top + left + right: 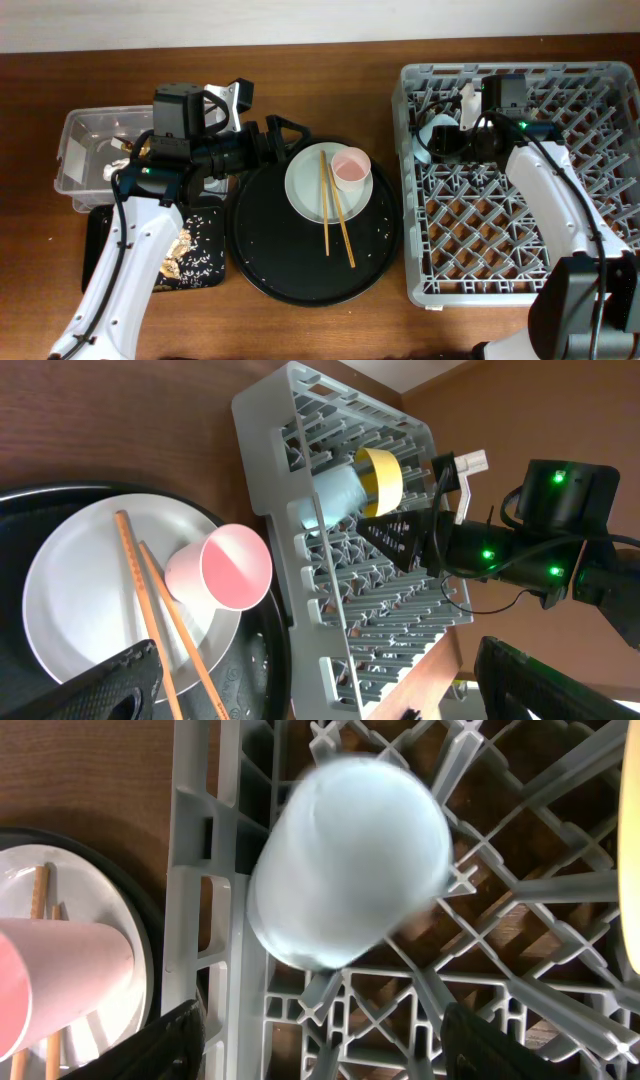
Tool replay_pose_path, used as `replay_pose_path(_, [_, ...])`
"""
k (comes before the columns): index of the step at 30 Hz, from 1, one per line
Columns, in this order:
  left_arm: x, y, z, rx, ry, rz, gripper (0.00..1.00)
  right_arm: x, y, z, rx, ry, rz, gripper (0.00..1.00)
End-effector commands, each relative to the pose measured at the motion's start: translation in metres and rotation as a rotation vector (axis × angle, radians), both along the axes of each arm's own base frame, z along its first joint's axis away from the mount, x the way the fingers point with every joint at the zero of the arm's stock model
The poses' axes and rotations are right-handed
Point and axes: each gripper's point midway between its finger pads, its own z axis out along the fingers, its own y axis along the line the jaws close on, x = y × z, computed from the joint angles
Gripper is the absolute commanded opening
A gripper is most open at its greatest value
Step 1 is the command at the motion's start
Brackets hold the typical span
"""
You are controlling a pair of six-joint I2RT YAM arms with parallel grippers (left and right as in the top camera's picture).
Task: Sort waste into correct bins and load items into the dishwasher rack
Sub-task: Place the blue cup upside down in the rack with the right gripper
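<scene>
The light blue cup (345,870) lies blurred in the far-left corner of the dishwasher rack (220,920), just beyond my right gripper (335,1040), which is open and apart from it. A yellow bowl (385,475) stands in the rack beside that cup (335,495). The grey-white plate (312,190) on the round black tray carries the pale pink cup (350,167) upright and the wooden chopsticks (335,215). My left gripper (290,145) hovers open at the plate's left edge, holding nothing. In the left wrist view its fingers (90,685) frame the plate (90,590) and pink cup (225,568).
The large round black tray (260,250) sits mid-table. A clear tub (85,150) stands at the far left, with the shallow black tray (195,255) of scraps and white grains in front of it. The rack (520,200) fills the right side.
</scene>
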Motion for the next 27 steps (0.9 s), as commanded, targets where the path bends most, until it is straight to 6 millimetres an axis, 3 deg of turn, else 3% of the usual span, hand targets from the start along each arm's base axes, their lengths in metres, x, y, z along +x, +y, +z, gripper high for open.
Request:
replay_pose_path(1, [0.001, 0.002, 0.007, 0.007, -0.031, 0.001, 0.99, 0.006, 0.006, 0.012, 0.021, -0.026, 0.02, 0.74])
replay_pose_path(3, [0.001, 0.002, 0.007, 0.007, -0.031, 0.001, 0.99, 0.009, 0.007, 0.024, 0.023, -0.051, 0.022, 0.73])
replay_pose_path(5, [0.001, 0.001, 0.007, 0.007, -0.031, 0.001, 0.99, 0.013, 0.007, 0.036, 0.018, -0.081, 0.029, 0.64])
replay_pose_path(9, [0.001, 0.001, 0.007, 0.007, -0.031, 0.001, 0.99, 0.025, 0.006, 0.045, 0.013, -0.135, 0.03, 0.18])
replay_pose_path(11, [0.001, 0.002, 0.007, 0.008, -0.03, 0.001, 0.99, 0.032, 0.006, 0.047, 0.011, -0.166, 0.029, 0.04])
replay_pose_path(19, [0.001, 0.002, 0.007, 0.008, -0.031, 0.001, 0.99, 0.066, -0.006, 0.03, -0.049, -0.228, -0.009, 0.04])
replay_pose_path(24, [0.001, 0.001, 0.007, 0.007, -0.03, 0.001, 0.99, 0.067, -0.007, 0.007, -0.051, -0.175, -0.013, 0.05])
replay_pose_path(27, [0.001, 0.001, 0.007, 0.007, -0.03, 0.001, 0.99, 0.055, 0.001, -0.003, -0.016, -0.115, 0.011, 0.05])
